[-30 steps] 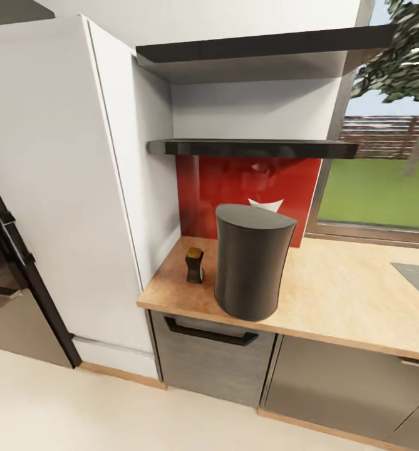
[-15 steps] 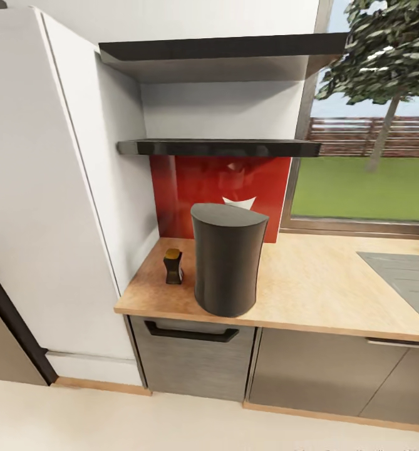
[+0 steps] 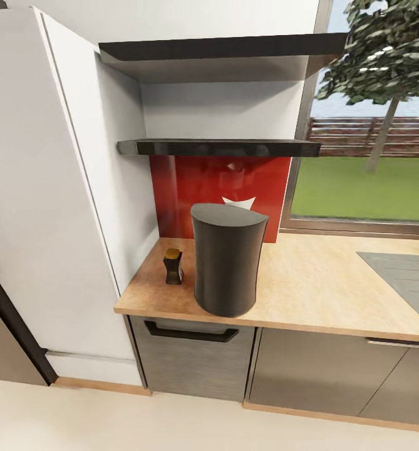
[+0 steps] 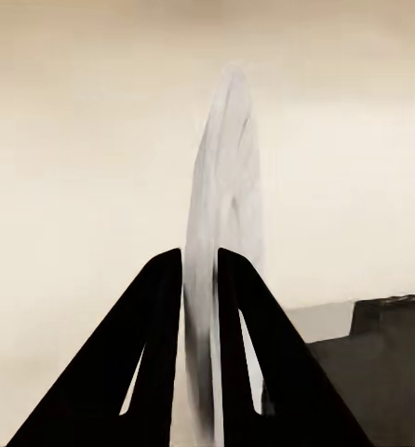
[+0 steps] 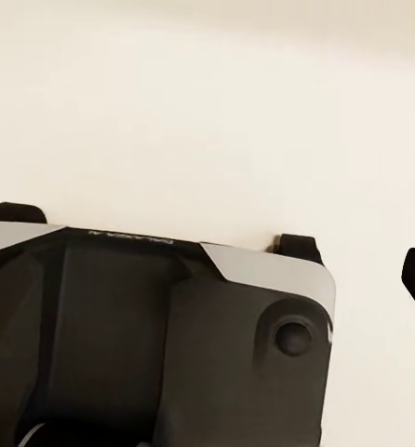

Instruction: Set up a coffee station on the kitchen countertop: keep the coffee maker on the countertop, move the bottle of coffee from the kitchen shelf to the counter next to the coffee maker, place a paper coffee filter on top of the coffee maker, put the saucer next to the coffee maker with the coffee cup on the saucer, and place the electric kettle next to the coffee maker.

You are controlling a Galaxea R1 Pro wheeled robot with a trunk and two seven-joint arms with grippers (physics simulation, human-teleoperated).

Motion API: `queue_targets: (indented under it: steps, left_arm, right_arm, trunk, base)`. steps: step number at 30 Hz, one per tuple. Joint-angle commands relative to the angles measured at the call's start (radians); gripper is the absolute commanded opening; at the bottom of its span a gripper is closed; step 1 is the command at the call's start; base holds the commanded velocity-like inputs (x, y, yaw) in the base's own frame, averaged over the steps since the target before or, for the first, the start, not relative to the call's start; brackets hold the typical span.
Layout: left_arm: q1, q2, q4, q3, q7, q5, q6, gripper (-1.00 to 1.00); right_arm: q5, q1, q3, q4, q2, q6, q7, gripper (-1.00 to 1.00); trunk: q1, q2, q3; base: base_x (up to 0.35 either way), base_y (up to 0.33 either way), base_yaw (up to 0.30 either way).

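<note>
Pinching a thin white disc (image 4: 228, 214) edge-on, the left gripper (image 4: 200, 265) has its fingers clamped on what looks like the saucer: stiff, glossy, slippery, probably fragile, so that rim grip needs care. On the kitchen countertop (image 3: 325, 288), the bottle of coffee (image 3: 173, 266) stands just beside the coffee maker (image 3: 227, 258). Whether the right gripper is open, I cannot tell.

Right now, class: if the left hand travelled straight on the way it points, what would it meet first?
The left hand is shut on a thin white disc, held edge-on, which leads the way. Past it lies only a plain beige surface, probably floor; its distance is unclear.
</note>
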Motion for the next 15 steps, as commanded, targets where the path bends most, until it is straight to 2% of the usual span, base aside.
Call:
queue_targets:
  steps: [1,2,4,5,7,11,15]
  left_arm:
    - [-0.002,0.009,-0.055,0.001,-0.092,-0.004,0.011,-1.00]
    - [-0.021,0.022,-0.100,0.012,-0.195,-0.001,0.040,-1.00]
    - [-0.058,0.029,-0.128,0.040,-0.283,0.013,0.113,-1.00]
    - [-0.095,0.033,-0.141,0.064,-0.352,0.026,0.180,-1.00]
    - [-0.149,0.040,-0.155,0.091,-0.465,0.035,0.262,-1.00]
    - [-0.271,0.051,-0.168,0.113,-0.710,0.039,0.394,-1.00]
    - [-0.376,0.051,-0.170,0.119,-0.804,0.045,0.495,-1.00]
  right_arm:
    - [-0.011,0.000,0.009,0.000,0.000,0.004,0.001,1.00]
    - [-0.010,-0.001,0.009,0.001,-0.001,0.004,0.001,1.00]
    - [-0.010,0.000,0.009,0.002,-0.001,0.004,0.000,1.00]
    - [-0.010,0.000,0.009,0.002,-0.001,0.004,0.000,1.00]
    - [-0.010,0.000,0.009,0.002,0.000,0.004,0.000,1.00]
    - [-0.010,0.000,0.009,0.002,0.001,0.004,0.001,1.00]
    - [-0.010,0.000,0.009,0.002,0.001,0.004,0.002,1.00]
  trunk:
    - [0.001,-0.002,-0.002]
    - [0.001,-0.002,-0.002]
    - [0.001,-0.002,-0.002]
    - [0.001,-0.002,-0.002]
    - [0.001,-0.002,-0.002]
    - [0.001,-0.002,-0.002]
    - [0.001,-0.002,-0.002]
  base:
    - [0.000,0.000,0.000]
    - [0.000,0.000,0.000]
    - [0.000,0.000,0.000]
    - [0.000,0.000,0.000]
    - [0.000,0.000,0.000]
    - [0.000,0.000,0.000]
    - [0.000,0.000,0.000]
